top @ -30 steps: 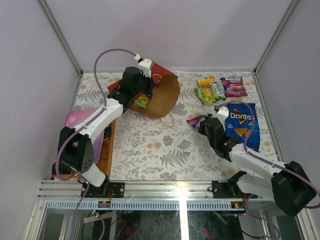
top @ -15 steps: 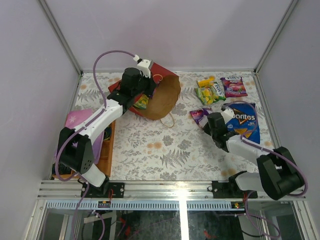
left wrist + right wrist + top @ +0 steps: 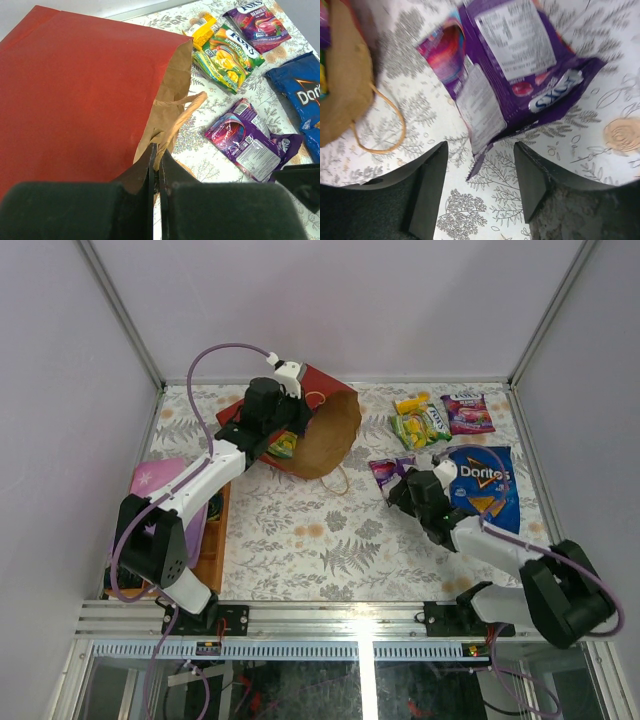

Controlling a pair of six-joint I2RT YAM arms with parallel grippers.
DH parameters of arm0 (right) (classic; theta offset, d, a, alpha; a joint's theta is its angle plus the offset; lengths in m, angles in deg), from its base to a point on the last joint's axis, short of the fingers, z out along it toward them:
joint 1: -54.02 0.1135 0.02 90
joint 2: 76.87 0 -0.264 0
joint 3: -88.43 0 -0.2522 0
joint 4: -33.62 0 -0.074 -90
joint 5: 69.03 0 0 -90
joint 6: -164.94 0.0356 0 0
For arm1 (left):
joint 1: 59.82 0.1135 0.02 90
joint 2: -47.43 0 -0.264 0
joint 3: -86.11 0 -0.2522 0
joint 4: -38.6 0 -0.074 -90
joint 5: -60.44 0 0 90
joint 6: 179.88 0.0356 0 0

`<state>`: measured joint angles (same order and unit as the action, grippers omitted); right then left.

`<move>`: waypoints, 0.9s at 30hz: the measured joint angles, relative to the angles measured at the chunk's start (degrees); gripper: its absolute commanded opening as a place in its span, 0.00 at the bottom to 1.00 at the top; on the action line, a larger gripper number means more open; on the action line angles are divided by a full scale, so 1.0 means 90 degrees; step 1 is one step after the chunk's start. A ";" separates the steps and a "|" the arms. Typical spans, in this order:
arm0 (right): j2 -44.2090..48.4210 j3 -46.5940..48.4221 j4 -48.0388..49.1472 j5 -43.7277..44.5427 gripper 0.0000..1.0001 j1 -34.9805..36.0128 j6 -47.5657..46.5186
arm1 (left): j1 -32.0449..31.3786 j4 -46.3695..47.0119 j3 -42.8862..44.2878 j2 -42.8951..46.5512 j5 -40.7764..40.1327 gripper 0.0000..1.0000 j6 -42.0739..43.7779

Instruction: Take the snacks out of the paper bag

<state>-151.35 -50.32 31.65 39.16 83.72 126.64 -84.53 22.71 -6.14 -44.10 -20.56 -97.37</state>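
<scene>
— While the right gripper [image 3: 480,155] is spread wide open, what is found just ahead of it?
— A purple packet [image 3: 505,75], laid flat on the table [image 3: 410,85].
— And the paper bag [image 3: 75,100]?
— It is pinched at its rim by the closed left gripper [image 3: 155,155]. Its mouth is turned toward the right arm, well to that gripper's left. A yellow-green packet [image 3: 283,445] appears to be lodged inside.

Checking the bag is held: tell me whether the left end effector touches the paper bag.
Touching. The left wrist view shows the left end effector shut, with the brown mouth edge of the paper bag pinched between its fingers.
</scene>
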 measured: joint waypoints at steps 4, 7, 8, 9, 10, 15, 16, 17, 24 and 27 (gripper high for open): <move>0.0930 0.0051 -0.0299 0.0469 0.73 0.0024 -0.0401 | 0.0000 0.0000 0.0000 0.0000 -0.0019 0.00 -0.0019; 0.1384 0.0257 -0.0537 0.0928 0.78 0.0121 -0.0736 | 0.0000 0.0000 0.0000 0.0000 -0.0039 0.00 -0.0032; 0.1462 0.0367 -0.0619 0.1081 0.84 0.0182 -0.0874 | 0.0000 0.0000 0.0000 0.0002 -0.0044 0.00 -0.0041; 0.1494 0.0478 -0.0682 0.1214 0.87 0.0250 -0.0993 | 0.0000 0.0000 0.0000 0.0002 -0.0046 0.00 -0.0049; 0.1494 0.0600 -0.0726 0.1353 0.88 0.0328 -0.1122 | 0.0000 0.0000 0.0000 0.0005 -0.0046 0.00 -0.0056; 0.1039 0.0918 -0.0707 0.1520 0.83 0.0435 -0.1532 | 0.0000 0.0000 -0.0002 0.0044 -0.0051 0.00 -0.0092; 0.0867 0.0976 -0.0702 0.1479 0.80 0.0435 -0.1593 | 0.0000 0.0000 -0.0002 0.0051 -0.0051 0.00 -0.0095; 0.0619 0.1056 -0.0692 0.1387 0.76 0.0435 -0.1671 | 0.0000 -0.0002 -0.0002 0.0056 -0.0051 0.00 -0.0095; -0.1054 0.1695 -0.0576 0.0299 0.64 0.0211 -0.1836 | 0.0000 -0.0002 -0.0068 0.0136 -0.0136 0.00 -0.0090; -0.1581 0.1729 -0.0432 -0.0185 0.64 -0.0083 -0.1761 | 0.0000 0.0000 -0.0126 0.0170 -0.0197 0.00 -0.0085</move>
<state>-165.58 -34.76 27.76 37.50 82.97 110.80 -84.53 22.71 -7.27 -42.57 -22.34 -98.13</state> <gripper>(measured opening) 0.644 0.003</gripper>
